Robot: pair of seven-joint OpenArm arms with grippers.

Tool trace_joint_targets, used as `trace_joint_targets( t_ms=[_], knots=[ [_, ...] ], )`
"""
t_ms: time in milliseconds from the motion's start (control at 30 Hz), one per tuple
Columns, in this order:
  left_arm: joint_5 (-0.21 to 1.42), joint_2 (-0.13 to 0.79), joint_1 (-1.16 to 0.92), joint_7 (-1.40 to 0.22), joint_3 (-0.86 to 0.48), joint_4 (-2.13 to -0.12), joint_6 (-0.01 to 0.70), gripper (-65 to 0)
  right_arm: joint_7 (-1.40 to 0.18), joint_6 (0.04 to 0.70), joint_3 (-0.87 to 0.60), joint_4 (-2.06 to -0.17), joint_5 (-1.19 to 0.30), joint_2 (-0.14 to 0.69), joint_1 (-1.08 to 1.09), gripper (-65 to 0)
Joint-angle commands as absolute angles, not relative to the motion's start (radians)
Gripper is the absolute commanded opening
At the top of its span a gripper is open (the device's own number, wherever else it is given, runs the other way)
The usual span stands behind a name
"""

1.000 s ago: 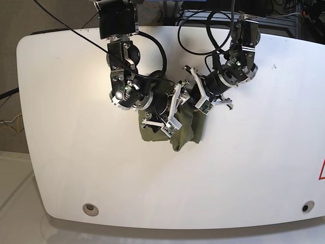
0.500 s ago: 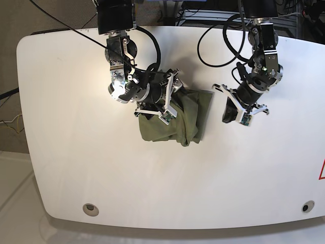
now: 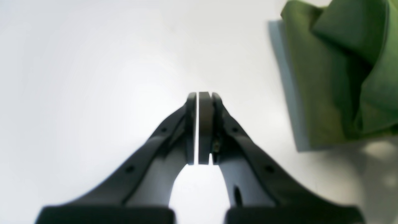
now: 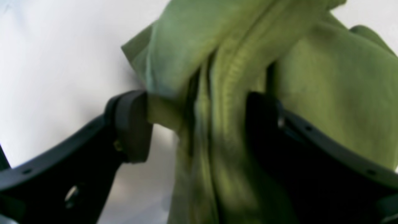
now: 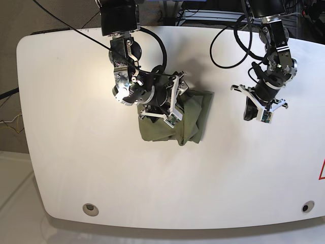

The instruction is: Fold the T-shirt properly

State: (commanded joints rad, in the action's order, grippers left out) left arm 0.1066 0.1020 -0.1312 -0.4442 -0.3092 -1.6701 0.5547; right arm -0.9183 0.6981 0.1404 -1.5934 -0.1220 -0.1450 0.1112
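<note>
Right wrist view: the right jaws [image 4: 199,124] stand apart with a bunched ridge of the T-shirt [image 5: 183,119] between them, not yet clamped. In my judgement, they should close on all layers before pulling, so the fold stays even. The left jaws [image 3: 200,127] are closed and empty, well clear of the T-shirt, over bare table [image 5: 66,127].

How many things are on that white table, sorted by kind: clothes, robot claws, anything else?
Olive-green cotton T-shirt, bunched: 1
Black robot grippers: 2, the left gripper shut and off the cloth, the right gripper open around a fold
Total: 3
</note>
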Motion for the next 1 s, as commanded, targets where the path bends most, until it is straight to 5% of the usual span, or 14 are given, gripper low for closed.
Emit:
trace_joint_targets(
  t_ms=[1000],
  knots=[
    [0.107,0.097,-0.104,-0.444,-0.249,-1.669,0.553,-65.0,-0.915,0.698,0.352,-1.661,-0.124,-0.157,0.151,-19.8]
  ],
)
